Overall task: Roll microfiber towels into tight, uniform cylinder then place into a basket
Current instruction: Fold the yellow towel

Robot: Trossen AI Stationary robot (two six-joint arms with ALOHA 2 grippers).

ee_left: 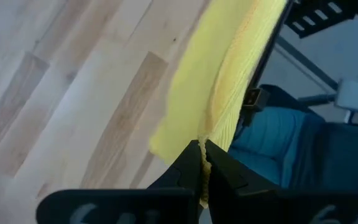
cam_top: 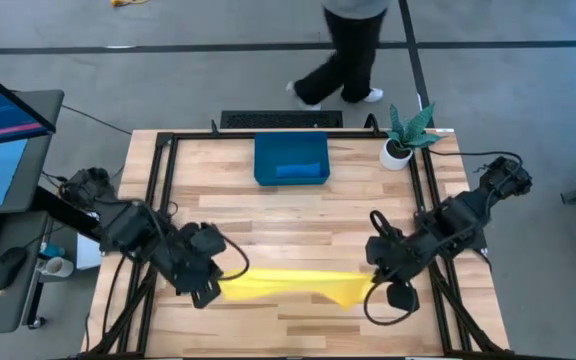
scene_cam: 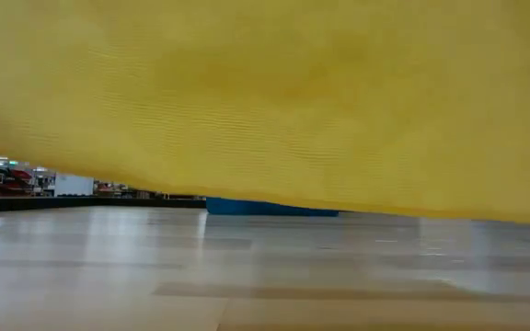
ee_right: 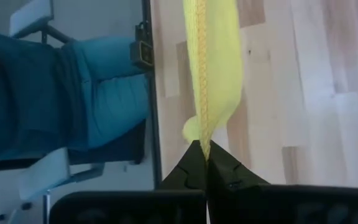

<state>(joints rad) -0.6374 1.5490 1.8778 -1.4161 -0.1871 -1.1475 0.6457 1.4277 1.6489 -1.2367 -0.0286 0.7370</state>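
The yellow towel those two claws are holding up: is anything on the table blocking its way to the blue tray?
Nothing visible does. Bare wood lies between the yellow towel and the tray, which already holds a blue cloth. The potted plant stands off to the side.

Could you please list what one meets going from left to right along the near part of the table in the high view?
Left gripper, jaws shut on the yellow towel → the towel stretched between the arms → right gripper, jaws shut on the towel's other end.
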